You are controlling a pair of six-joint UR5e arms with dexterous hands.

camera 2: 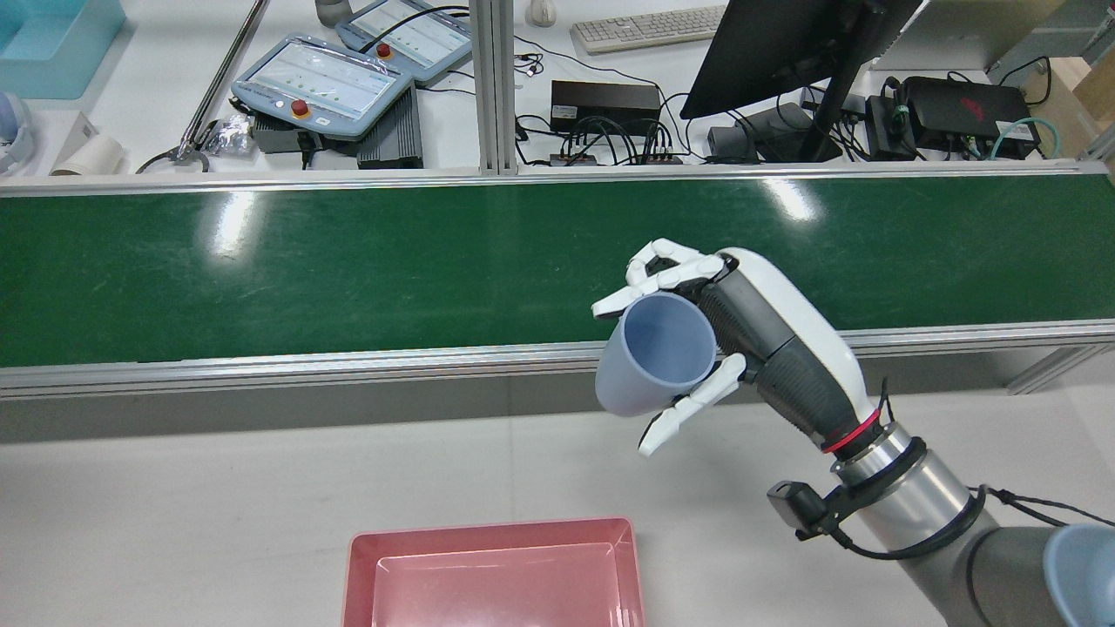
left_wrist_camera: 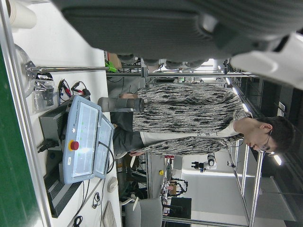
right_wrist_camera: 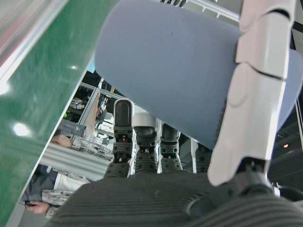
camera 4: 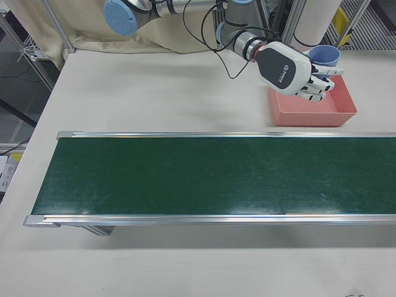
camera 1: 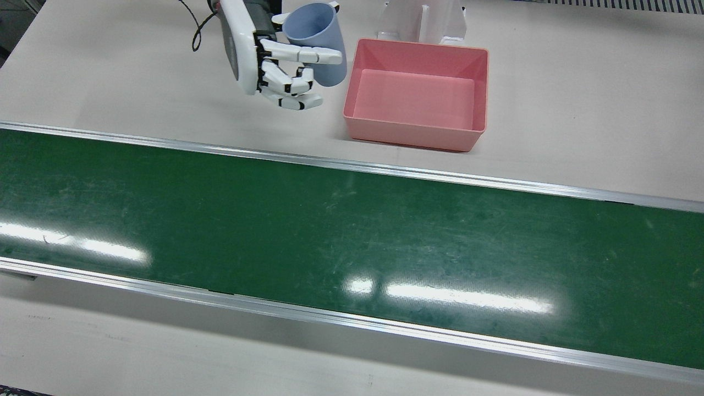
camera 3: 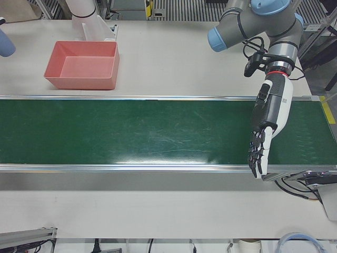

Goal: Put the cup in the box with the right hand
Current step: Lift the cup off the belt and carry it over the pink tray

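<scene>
My right hand (camera 1: 275, 69) is shut on a pale blue cup (camera 1: 319, 44) and holds it in the air, tilted, just left of the pink box (camera 1: 473, 66) in the front view. In the rear view the hand (camera 2: 740, 331) holds the cup (camera 2: 653, 366) above the white table, up and right of the box (camera 2: 361, 557). The right-front view shows the hand (camera 4: 291, 71) with the cup (camera 4: 325, 55) at the box's (camera 4: 309, 117) far edge. The box holds nothing. My left hand (camera 3: 263, 132) hangs open over the belt's far end.
The green conveyor belt (camera 1: 352, 242) runs across the table between metal rails. A white arm pedestal (camera 1: 423, 22) stands right behind the box. Pendants, cables and a monitor (camera 2: 784, 43) lie beyond the belt, and a person (left_wrist_camera: 199, 123) stands there.
</scene>
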